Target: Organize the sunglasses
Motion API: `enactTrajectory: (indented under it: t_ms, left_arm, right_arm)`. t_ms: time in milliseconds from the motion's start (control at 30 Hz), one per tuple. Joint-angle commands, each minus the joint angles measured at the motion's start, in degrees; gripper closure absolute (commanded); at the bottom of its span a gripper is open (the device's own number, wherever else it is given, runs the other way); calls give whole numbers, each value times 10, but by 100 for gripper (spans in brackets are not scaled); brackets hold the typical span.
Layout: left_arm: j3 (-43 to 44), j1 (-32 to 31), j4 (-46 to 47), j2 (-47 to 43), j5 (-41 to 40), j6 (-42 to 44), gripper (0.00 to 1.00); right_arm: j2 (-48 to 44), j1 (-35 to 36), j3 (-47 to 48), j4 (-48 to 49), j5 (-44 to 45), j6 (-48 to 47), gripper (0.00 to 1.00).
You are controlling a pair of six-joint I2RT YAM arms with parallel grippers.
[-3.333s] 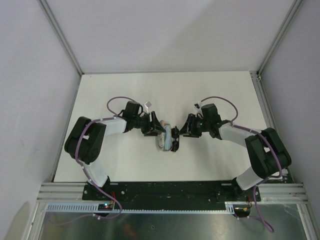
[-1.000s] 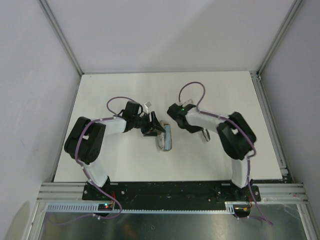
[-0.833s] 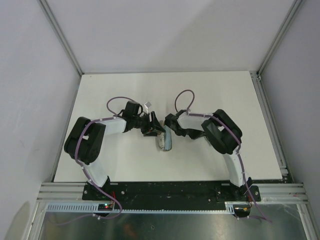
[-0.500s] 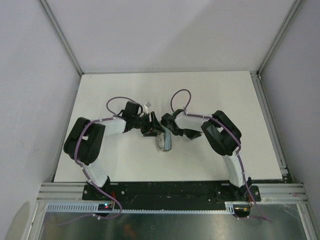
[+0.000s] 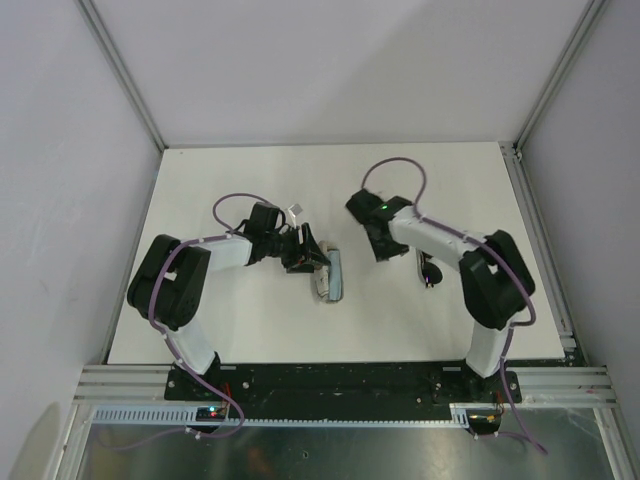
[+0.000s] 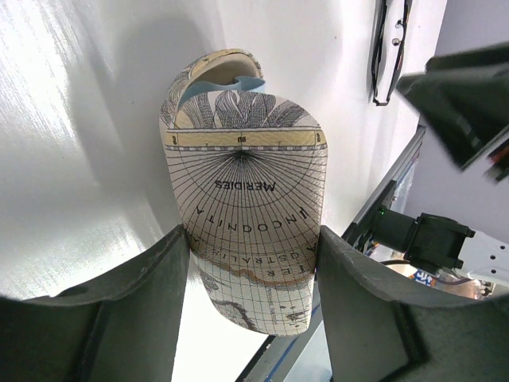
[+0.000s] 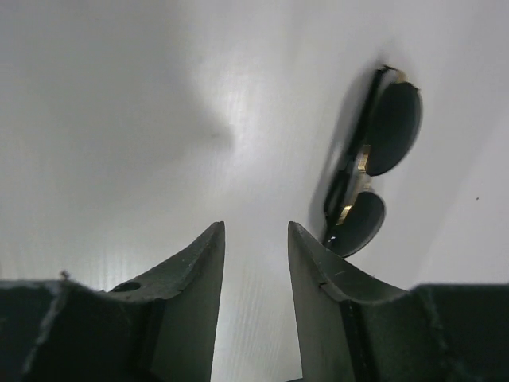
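Observation:
A map-printed oval case (image 6: 246,175) stands on its edge on the white table, lid ajar, with a light blue cloth (image 6: 219,79) inside. My left gripper (image 6: 253,235) is shut on the case's near end; from above the case (image 5: 331,276) sits at my left gripper (image 5: 318,262). The sunglasses (image 7: 370,159), folded, with dark lenses and a thin black frame, lie on the table ahead and right of my right gripper (image 7: 256,227), which is open with nothing in it. From above, my right gripper (image 5: 380,248) hangs between the case and the sunglasses (image 5: 428,268).
The white table (image 5: 250,330) ends at a metal rail in front of the arm bases. Grey walls close in the left, back and right. The right arm's elbow (image 5: 500,285) hangs over the table's right part.
My right gripper has stayed part open; it swung in toward the case, then drew back to the right. The left gripper and the case have not moved.

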Motion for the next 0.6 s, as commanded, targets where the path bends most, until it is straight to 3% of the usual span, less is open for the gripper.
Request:
enactTrajectory:
  t_ms: [0, 300, 433, 567]
  left_arm:
    - [-9, -1, -47, 3, -46, 43, 50]
    - [-4, -2, -47, 5, -48, 43, 50]
    - [-4, -2, -47, 5, -48, 43, 50]
    - [-4, -2, -47, 3, -49, 43, 50]
  right_arm:
    - [-61, -93, -46, 46, -95, -9, 57]
    - [-119, -221, -129, 124, -182, -2, 55]
    - [-120, -252, -152, 152, -222, -2, 42]
    - [-118, -265, -167, 173, -227, -1, 38]
